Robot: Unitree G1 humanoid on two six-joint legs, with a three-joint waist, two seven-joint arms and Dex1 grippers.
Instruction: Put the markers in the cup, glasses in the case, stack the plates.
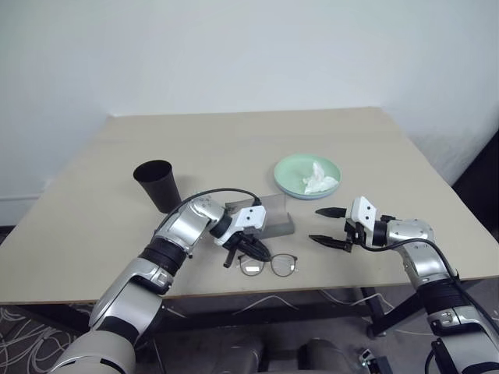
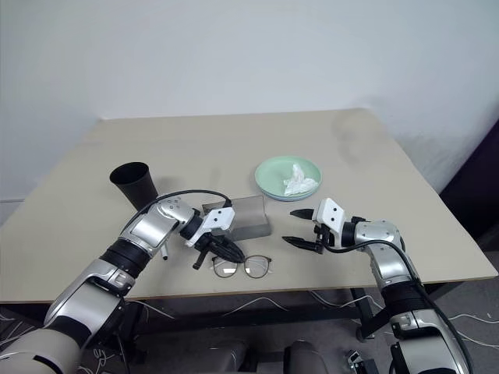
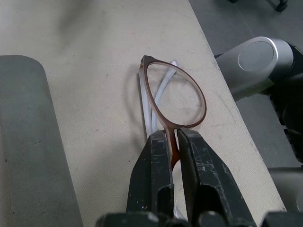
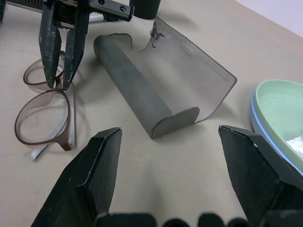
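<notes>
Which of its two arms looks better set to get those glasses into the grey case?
Probably the left. Its left gripper is already shut on the bridge of the glasses, right beside the open case. The right gripper hangs open and holds nothing, off to the case's other side.

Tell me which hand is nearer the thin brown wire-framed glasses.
Left. The left hand is closed on the bridge of the thin brown wire-framed glasses near the table's front edge; the right hand hangs open off to their right, clear of them.
</notes>
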